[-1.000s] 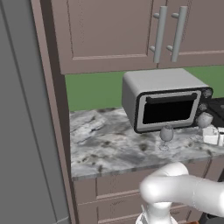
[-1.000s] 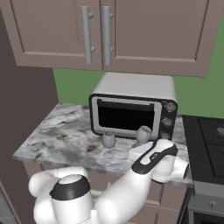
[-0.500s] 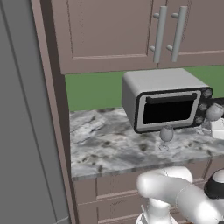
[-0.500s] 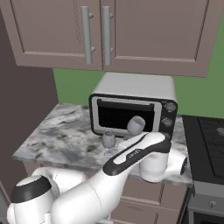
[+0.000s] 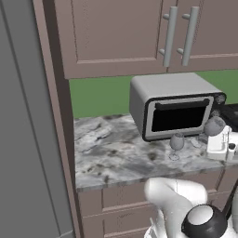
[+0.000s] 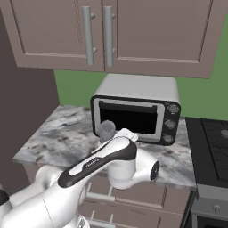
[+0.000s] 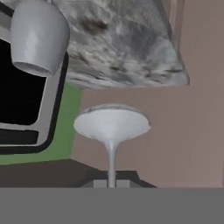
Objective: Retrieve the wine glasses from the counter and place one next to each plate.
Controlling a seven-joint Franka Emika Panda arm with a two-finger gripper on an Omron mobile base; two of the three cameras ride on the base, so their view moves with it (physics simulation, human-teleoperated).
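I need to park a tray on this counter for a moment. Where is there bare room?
The counter is bare on its left half, between the tall side panel and the toaster oven. The strip in front of the oven is crowded: one wine glass stands there, and the gripper holds the second wine glass at the right end.

A grey toaster oven (image 5: 174, 109) (door shut) sits below mauve wall cabinets (image 5: 139, 32).
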